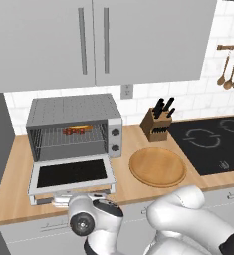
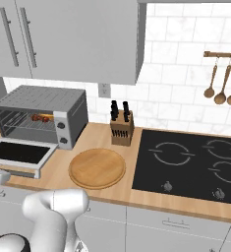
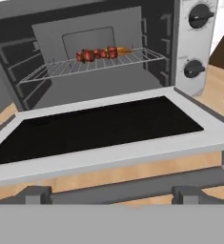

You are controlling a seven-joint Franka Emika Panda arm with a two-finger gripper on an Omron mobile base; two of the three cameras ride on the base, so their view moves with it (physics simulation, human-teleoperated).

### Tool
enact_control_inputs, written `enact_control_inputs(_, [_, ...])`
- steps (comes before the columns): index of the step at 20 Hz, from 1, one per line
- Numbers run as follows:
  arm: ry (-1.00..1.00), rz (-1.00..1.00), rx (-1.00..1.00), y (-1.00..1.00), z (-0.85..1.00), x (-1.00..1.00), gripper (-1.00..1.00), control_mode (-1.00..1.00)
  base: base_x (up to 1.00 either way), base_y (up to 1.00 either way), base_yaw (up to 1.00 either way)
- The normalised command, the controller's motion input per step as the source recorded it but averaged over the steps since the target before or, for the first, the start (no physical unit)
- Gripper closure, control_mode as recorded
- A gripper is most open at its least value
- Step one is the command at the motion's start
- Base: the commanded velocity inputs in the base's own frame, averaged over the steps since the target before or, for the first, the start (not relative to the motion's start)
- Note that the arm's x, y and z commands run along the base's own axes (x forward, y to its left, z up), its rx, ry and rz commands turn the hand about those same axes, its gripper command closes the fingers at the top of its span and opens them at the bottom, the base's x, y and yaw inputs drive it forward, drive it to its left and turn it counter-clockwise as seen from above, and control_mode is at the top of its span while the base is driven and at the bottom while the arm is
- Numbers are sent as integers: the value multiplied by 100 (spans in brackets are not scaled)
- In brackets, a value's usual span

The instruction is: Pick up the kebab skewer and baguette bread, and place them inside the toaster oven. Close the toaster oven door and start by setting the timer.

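We stood before a long wooden counter [image 1: 19,174] set against a white tiled wall [image 2: 181,49], with grey wall cabinets [image 1: 93,40] overhead. In the left base view the toaster oven [image 1: 73,112] sat at about ten o'clock on the counter, and the toaster oven door [image 1: 71,174] lay dropped flat toward us, its black glass facing up. Inside, on the wire rack [image 3: 92,66], we saw the kebab skewer [image 3: 96,53] with the baguette bread [image 3: 123,49] just beside it at its far end; whether they touched we could not tell. Two dark knobs [image 3: 199,16] stood on the oven's right panel.

Right of the oven, near the counter's front edge, lay a round wooden plate [image 1: 157,167], bare on top. Behind it, at about one o'clock, stood a knife block [image 1: 157,124] against the wall. A black cooktop [image 2: 195,165] took up the right end of the counter, and wooden spoons [image 2: 220,81] hung from a rail above it.

The gripper [image 1: 62,200] sat low at the counter's front edge, just below the door's bar handle [image 3: 132,188], which crossed directly before it. Its fingers were spread fully wide and had hold of nothing.
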Motion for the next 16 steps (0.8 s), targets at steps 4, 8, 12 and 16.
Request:
enact_control_inputs(4, [12, 0, -3, 12, -14, -7, -100, -100, 0, 0, 0])
enact_control_inputs(8, [16, 0, -7, 18, -7, 0, -100, -100, 0, 0, 0])
enact_control_inputs(12, [14, 0, -9, 17, -15, 0, -100, -100, 0, 0, 0])
enact_control_inputs(16, [3, 5, -6, 1, -36, 0, -100, -100, 0, 0, 0])
